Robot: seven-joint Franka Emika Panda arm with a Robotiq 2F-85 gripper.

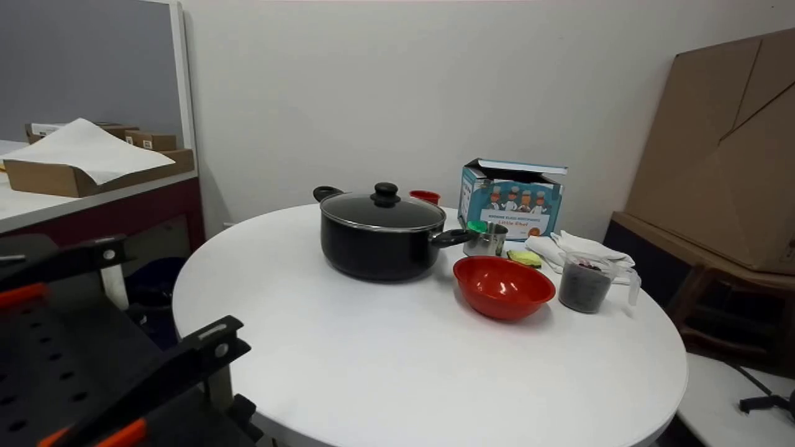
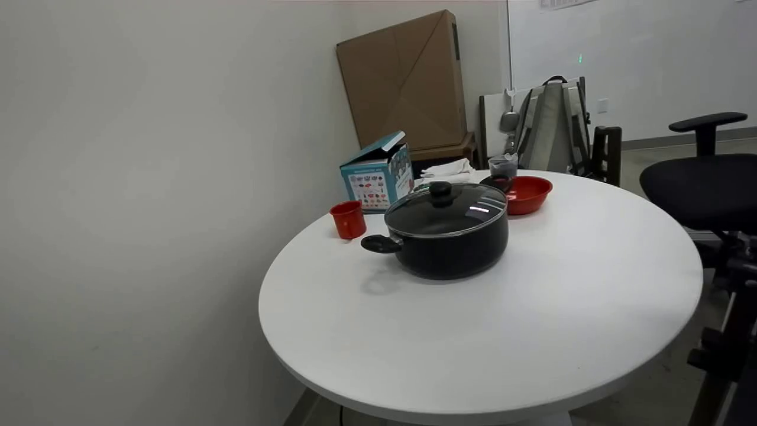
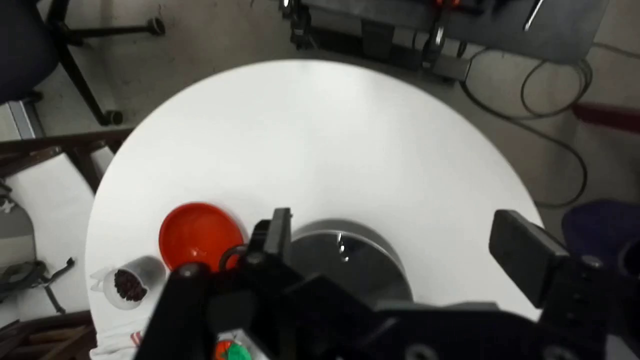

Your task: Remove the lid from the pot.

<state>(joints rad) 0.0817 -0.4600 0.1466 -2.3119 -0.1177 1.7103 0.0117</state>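
The black pot (image 1: pixel 372 251) stands on the round white table in both exterior views (image 2: pixel 458 257). The glass lid (image 1: pixel 360 212) lies flat on the pot, with its metal rim around the top and a black knob (image 1: pixel 386 194) at its centre; it also shows in an exterior view (image 2: pixel 434 220). In the wrist view, part of the lid (image 3: pixel 350 272) shows beneath my gripper (image 3: pixel 395 232). The gripper is open and empty, its fingers wide apart above the table and pot. The knob is hidden in the wrist view. The gripper does not show in either exterior view.
A red bowl (image 1: pixel 504 288) and a clear measuring cup (image 1: pixel 586 282) stand beside the pot. A metal cup (image 1: pixel 486 241), a sponge (image 1: pixel 525 257), a white cloth (image 1: pixel 584 245), a blue box (image 1: pixel 512 208) and a red cup (image 2: pixel 349 220) stand near the wall.
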